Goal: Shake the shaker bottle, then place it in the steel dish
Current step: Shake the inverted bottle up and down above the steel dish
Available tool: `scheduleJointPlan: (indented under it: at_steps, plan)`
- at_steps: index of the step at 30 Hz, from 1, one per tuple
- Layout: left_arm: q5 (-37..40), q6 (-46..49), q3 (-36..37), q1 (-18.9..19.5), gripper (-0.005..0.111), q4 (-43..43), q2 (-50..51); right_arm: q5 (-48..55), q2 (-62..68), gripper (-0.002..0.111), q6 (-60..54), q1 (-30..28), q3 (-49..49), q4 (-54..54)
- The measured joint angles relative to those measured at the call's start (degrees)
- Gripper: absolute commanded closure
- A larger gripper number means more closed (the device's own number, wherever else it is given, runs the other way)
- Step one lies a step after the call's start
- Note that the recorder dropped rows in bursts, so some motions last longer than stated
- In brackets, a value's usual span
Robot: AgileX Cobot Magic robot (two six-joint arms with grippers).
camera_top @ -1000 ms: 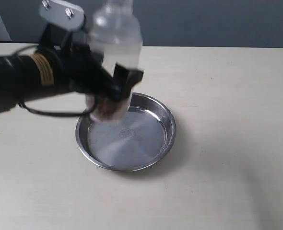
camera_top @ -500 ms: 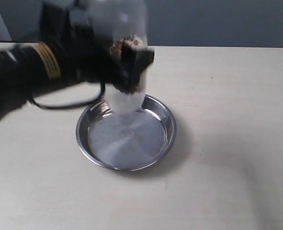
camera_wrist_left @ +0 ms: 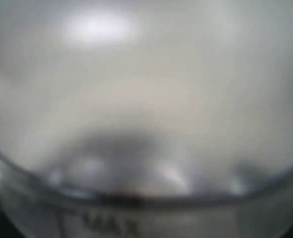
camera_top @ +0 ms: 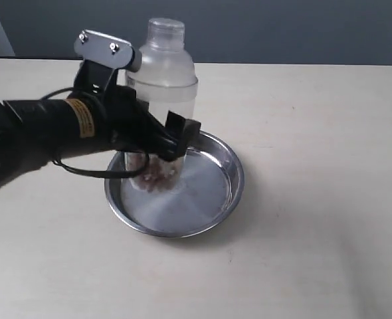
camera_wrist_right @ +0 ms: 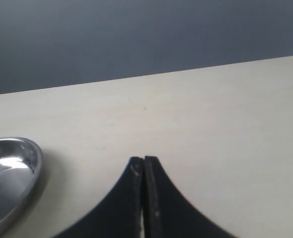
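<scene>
**A:** Where is the shaker bottle (camera_top: pixel 161 73)?

**B:** Left of centre in the exterior view. It stands upright with its cap toward the top edge and its base low inside the steel dish (camera_top: pixel 238 174), over the dish's left half. I cannot tell whether the base touches the dish floor.

**A:** And the grip on it?

**B:** The left arm's fingers (camera_top: pixel 181 133) pinch the bottle around its lower body. One black finger shows on the near side and the other is hidden behind the plastic. Brown and pale grains (camera_top: pixel 155 175) sit at the bottom.

**A:** What does the left wrist view show?

**B:** Only blurred frosted plastic (camera_wrist_left: pixel 146 124) filling the frame, with the lettering "MAX" on it.

**A:** The other arm?

**B:** It is out of the exterior view. In its own wrist view, the right arm's fingers (camera_wrist_right: pixel 136 198) are pressed together, empty, above the pale table (camera_wrist_right: pixel 226 124). Part of the dish's rim (camera_wrist_right: pixel 35 166) lies apart from them.
</scene>
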Motion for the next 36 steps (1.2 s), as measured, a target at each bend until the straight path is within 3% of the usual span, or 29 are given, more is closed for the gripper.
scheduleJointPlan:
  at_steps: [3, 7, 11, 12, 13, 15, 17, 20, 24, 26, 27, 29, 30, 32, 35, 36]
  plan:
    - [-3.3, 3.2, -2.4, 1.7, 0.106, 0.0, -4.2, 0.0, 0.0, 0.109, 0.0, 0.0, 0.0, 0.0]
    - [-5.3, 2.0, -3.3, 4.9, 0.106, -6.1, -2.1, 0.0, 0.0, 0.109, 0.0, 0.0, 0.0, 0.0]
    - [3.2, 0.4, -2.1, -3.0, 0.106, 9.6, 1.6, 0.0, 0.0, 0.109, 0.0, 0.0, 0.0, 0.0]
    - [3.4, -0.2, -1.9, -3.4, 0.106, 10.5, 2.1, 0.0, 0.0, 0.109, 0.0, 0.0, 0.0, 0.0]
    - [2.7, -0.6, -1.9, -2.0, 0.106, 8.3, 2.6, 0.0, 0.0, 0.109, 0.0, 0.0, 0.0, 0.0]
    - [0.4, -2.6, -1.9, 4.4, 0.106, -0.2, 4.2, 0.0, 0.0, 0.109, 0.0, 0.0, 0.0, 0.0]
    - [2.2, -4.3, -1.9, 6.5, 0.106, -0.5, 4.8, 0.0, 0.0, 0.109, 0.0, 0.0, 0.0, 0.0]
    - [3.9, -4.7, -1.7, 1.1, 0.106, 10.3, 3.6, 0.0, 0.0, 0.109, 0.0, 0.0, 0.0, 0.0]
    - [-1.1, -10.0, -1.8, 2.9, 0.106, 5.8, 4.2, 0.0, 0.0, 0.109, 0.0, 0.0, 0.0, 0.0]
    - [2.5, -10.9, -1.8, -0.3, 0.106, 17.5, 3.1, 0.0, 0.0, 0.109, 0.0, 0.0, 0.0, 0.0]
    - [1.8, -10.9, -1.8, -0.2, 0.106, 17.1, 3.1, 0.0, 0.0, 0.109, 0.0, 0.0, 0.0, 0.0]
    - [0.9, -12.0, -2.1, 4.6, 0.106, 5.4, 4.7, 0.0, 0.0, 0.109, 0.0, 0.0, 0.0, 0.0]
    - [3.3, -11.8, -2.1, 4.7, 0.106, 6.1, 4.8, 0.0, 0.0, 0.109, 0.0, 0.0, 0.0, 0.0]
    - [6.5, -10.2, -1.9, 0.0, 0.106, 17.9, 3.1, 0.0, 0.0, 0.109, 0.0, 0.0, 0.0, 0.0]
    - [0.8, -20.3, -2.1, 11.3, 0.106, 12.2, 3.6, 0.0, 0.0, 0.109, 0.0, 0.0, 0.0, 0.0]
    - [0.4, -26.2, -1.5, 13.0, 0.106, 13.6, 3.8, 0.0, 0.0, 0.109, 0.0, 0.0, 0.0, 0.0]
